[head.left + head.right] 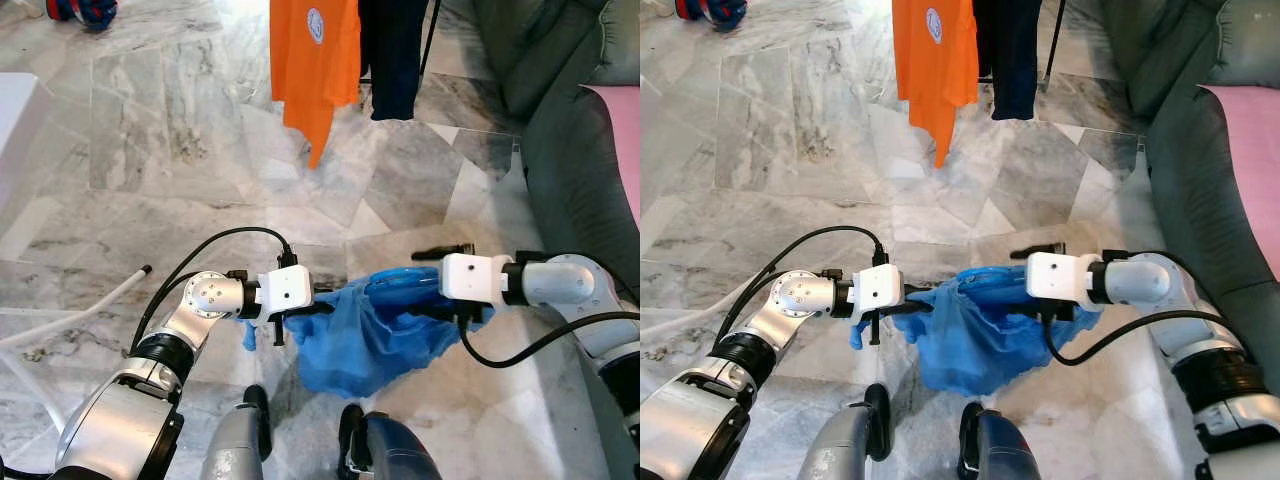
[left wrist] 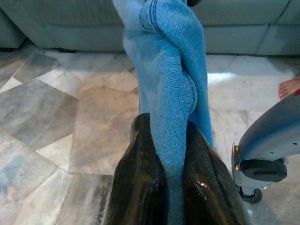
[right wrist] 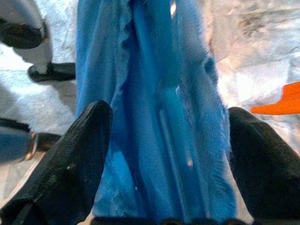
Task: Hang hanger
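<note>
A crumpled blue garment [image 1: 360,350] hangs between my two grippers, low over the marble floor. A blue hanger [image 1: 400,277] lies inside its upper edge. My left gripper [image 1: 320,305] is shut on one twisted corner of the cloth; the left wrist view shows the cloth pinched between the black fingers [image 2: 140,178]. My right gripper [image 1: 425,283] stands open on the other side. Its fingers [image 3: 70,164] are spread wide, with the hanger [image 3: 164,126] and bunched cloth in the gap. Ahead, an orange shirt [image 1: 315,60] and a dark garment [image 1: 395,50] hang from a rack.
A grey-green sofa [image 1: 570,150] with a pink cloth [image 1: 620,130] fills the right side. A white piece of furniture [image 1: 15,120] and white rods [image 1: 100,300] lie to the left. A person's bare foot [image 2: 288,86] shows near the sofa.
</note>
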Robot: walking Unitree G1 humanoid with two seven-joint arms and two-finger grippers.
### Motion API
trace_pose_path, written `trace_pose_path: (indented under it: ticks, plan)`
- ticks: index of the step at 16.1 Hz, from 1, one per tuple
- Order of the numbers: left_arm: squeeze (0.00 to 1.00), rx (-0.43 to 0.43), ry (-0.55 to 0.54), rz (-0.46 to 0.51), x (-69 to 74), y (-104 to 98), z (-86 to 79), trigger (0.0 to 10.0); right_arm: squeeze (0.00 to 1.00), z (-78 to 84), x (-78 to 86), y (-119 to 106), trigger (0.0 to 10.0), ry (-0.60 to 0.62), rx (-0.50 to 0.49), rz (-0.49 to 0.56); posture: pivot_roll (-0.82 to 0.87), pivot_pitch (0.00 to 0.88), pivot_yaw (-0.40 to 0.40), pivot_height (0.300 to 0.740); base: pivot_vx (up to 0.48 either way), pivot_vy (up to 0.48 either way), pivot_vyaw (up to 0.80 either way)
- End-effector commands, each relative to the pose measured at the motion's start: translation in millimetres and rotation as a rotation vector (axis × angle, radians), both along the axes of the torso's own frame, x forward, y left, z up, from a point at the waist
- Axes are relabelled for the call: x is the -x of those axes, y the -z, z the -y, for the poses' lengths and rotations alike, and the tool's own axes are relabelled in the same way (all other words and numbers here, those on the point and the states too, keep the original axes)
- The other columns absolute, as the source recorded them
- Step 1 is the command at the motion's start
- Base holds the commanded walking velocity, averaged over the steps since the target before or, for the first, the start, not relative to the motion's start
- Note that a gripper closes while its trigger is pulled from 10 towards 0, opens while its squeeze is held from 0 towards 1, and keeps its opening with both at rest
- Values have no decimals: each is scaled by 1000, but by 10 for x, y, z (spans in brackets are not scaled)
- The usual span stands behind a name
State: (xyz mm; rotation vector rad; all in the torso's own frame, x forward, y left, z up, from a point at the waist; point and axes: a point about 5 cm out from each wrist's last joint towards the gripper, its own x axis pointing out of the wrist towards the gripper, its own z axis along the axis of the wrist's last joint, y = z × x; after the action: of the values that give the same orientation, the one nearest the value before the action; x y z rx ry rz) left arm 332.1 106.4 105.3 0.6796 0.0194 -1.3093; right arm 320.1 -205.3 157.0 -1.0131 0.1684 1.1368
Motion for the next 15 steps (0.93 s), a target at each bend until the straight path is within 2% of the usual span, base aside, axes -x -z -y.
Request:
trace_pose_path:
  ticks: [1,15]
  plan:
    - [0,-19,29,14,15,2,20,0,0,81,49,77,0,2,31,-68,-128,296,7,740,0,0,0]
    - [0,-21,32,16,17,4,22,0,0,107,52,89,0,9,35,-80,-128,296,7,740,0,0,0]
